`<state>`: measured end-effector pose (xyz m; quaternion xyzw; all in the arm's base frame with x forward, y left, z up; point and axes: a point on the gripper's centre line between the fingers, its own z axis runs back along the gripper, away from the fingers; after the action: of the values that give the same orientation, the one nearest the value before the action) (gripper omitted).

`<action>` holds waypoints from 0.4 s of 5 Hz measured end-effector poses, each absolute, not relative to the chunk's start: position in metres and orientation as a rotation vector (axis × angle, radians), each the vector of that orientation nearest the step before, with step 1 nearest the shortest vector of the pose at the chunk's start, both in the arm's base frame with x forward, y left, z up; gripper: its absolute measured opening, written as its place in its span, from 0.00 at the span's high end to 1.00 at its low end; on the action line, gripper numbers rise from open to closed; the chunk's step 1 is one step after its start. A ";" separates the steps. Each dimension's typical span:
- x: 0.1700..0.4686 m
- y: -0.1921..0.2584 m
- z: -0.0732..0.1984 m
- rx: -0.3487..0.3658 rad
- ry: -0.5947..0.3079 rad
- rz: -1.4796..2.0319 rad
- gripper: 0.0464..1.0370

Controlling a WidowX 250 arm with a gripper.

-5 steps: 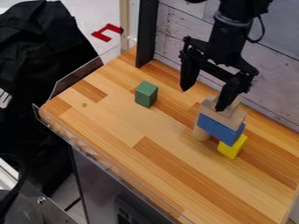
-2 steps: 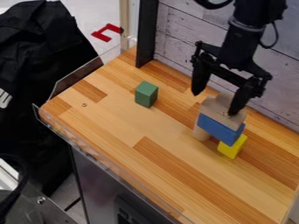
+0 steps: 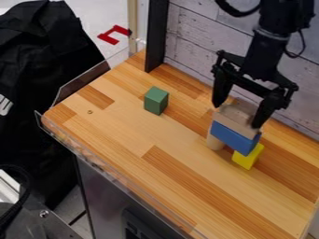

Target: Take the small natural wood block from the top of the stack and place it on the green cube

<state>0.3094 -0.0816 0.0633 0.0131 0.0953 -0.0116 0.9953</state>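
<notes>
Shifted rightward in view, the gripper (image 3: 239,115) spreads its fingers wide along the tan block's (image 3: 235,119) length, near both ends, above the blue block (image 3: 233,136).

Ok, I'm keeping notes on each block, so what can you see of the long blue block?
The long blue rectangular block is one plain, solid-looking piece, evenly coloured, perhaps painted wood. It lies lengthwise above the wooden tabletop, its left end over a tan upright cylinder, its right end over a yellow block, apparently resting on both. A tan wood-like block sits on top. I can't tell whether the black tool touches it.
</notes>
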 end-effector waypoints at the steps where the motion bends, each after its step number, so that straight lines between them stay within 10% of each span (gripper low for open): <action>1: 0.312 -0.083 0.059 0.026 0.202 -0.011 0.08; 2: 0.316 -0.083 0.057 0.012 0.200 0.000 0.35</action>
<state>0.3157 -0.0828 0.0573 0.0061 0.1001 -0.0001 0.9950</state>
